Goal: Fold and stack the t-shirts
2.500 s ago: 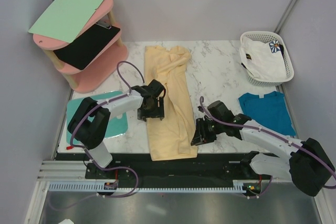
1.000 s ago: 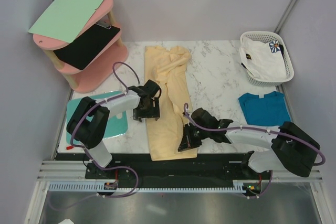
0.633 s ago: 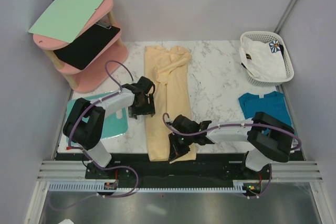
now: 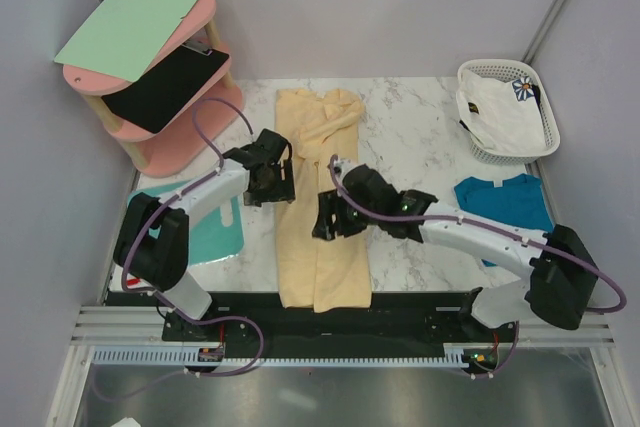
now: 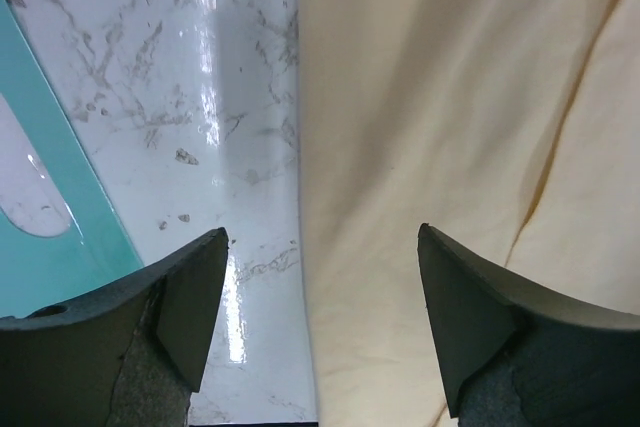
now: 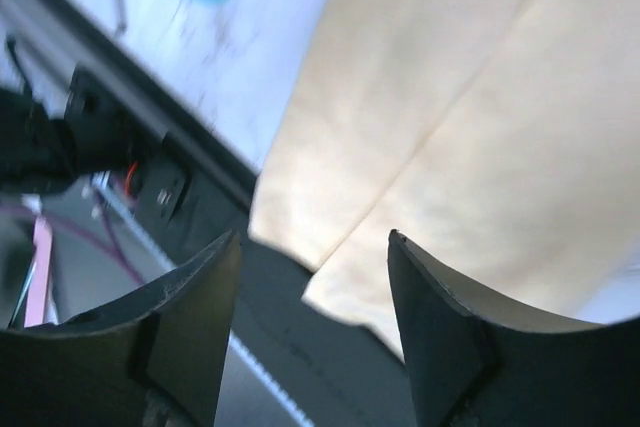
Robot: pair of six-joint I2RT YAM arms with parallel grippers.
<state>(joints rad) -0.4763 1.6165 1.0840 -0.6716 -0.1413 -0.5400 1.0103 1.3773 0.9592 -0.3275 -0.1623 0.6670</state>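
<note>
Top view
Yellow t-shirt (image 4: 322,197): folded lengthwise into a long strip down the middle of the marble table (image 4: 420,137), with the near hem lapping past the front edge.
Left gripper (image 4: 268,179): at the strip's left edge, about mid-length.
Right gripper (image 4: 335,215): well above the middle of the strip.
Risk: overhanging hem likely to pull the strip forward if only one end is lifted; uneven grabs likely to skew the fold.
Teal t-shirt (image 4: 505,205): flat at the right, partly under the right arm; open to snagging by a sweeping elbow.
White t-shirt (image 4: 500,112): bunched in the basket (image 4: 480,70), far right.
Turquoise board (image 4: 205,232): beside the left arm, apart from the strip.
Pink shelf (image 4: 185,137): far left, well apart.

Left wrist
Left fingers (image 5: 190,307): spread wide, nothing between them, straddling the cloth's left edge.
Risk: closing here might catch only the top layer, or bare marble.

Right wrist
Right fingers (image 6: 190,327): spread, empty, above the cloth; picture blurred.
Hem: hanging off over the dark rail (image 6: 150,177), nothing beneath to stop a slide.
</note>
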